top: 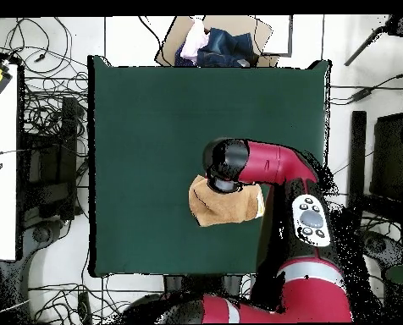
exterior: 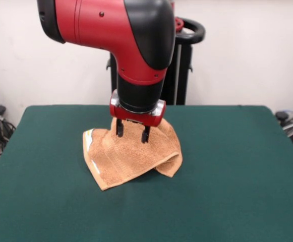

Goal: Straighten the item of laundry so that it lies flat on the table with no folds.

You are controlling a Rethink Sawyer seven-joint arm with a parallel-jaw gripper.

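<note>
Across the middle of the scene lay one table point(exterior: 237, 166), dark green, carrying a single towel point(exterior: 121, 159) slightly left of centre toward its far side. One arm point(exterior: 136, 45) descended over it. The towel was bunched, its right side rolled into a fold; judged soft, light and limp, likely to drape and drag when lifted. Best hold: an exposed corner or the folded right edge. One claw point(exterior: 132, 134) hung over the cloth, fingers spread, gripping nothing evident.
</note>
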